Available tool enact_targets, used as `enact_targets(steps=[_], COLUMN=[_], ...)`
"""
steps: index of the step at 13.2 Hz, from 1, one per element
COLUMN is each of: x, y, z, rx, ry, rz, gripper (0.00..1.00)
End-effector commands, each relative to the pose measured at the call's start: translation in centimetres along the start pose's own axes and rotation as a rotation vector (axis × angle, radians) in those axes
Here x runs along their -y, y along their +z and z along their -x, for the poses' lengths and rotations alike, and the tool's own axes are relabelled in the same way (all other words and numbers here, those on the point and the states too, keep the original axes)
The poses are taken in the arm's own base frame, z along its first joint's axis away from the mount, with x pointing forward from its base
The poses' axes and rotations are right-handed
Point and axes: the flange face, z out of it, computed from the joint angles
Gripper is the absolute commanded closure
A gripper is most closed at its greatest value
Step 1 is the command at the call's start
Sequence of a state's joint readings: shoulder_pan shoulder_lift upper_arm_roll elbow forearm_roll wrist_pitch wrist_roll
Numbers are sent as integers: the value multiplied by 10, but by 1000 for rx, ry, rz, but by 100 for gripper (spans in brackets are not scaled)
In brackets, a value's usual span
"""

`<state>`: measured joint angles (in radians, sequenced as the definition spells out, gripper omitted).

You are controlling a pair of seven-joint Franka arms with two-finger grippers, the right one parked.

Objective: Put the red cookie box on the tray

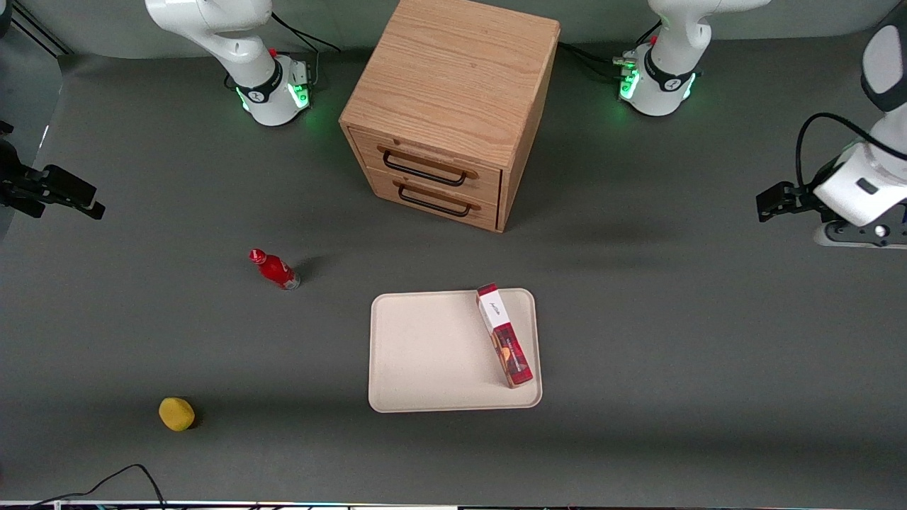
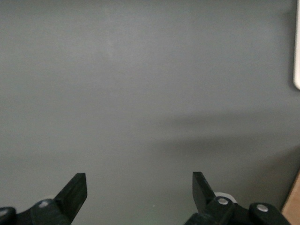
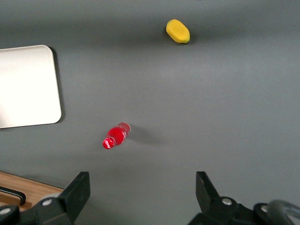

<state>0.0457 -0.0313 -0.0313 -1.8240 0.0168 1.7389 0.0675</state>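
The red cookie box, a slim dark red plaid carton with a white end, lies flat on the cream tray, along the tray edge nearest the working arm's end. The box's white end points toward the wooden drawer cabinet. My gripper hangs well away from the tray, toward the working arm's end of the table. In the left wrist view the gripper is open over bare grey table with nothing between its fingers. A sliver of the tray's rim shows there, but the box is out of that view.
A wooden two-drawer cabinet stands farther from the front camera than the tray. A small red bottle and a yellow object lie toward the parked arm's end. The right wrist view also shows the bottle and the tray's corner.
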Motion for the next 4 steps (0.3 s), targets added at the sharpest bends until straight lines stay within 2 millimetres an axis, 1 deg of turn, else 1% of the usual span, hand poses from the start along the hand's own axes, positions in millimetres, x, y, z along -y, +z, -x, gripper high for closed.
enact_targets(steps=[1,2,4], x=[5,3,2], y=[-8,-17,-22], z=[7,8,9], rx=[-36,-42,-40], ry=[15,22,29], rz=[39,37,29], gripper=[0,0,0])
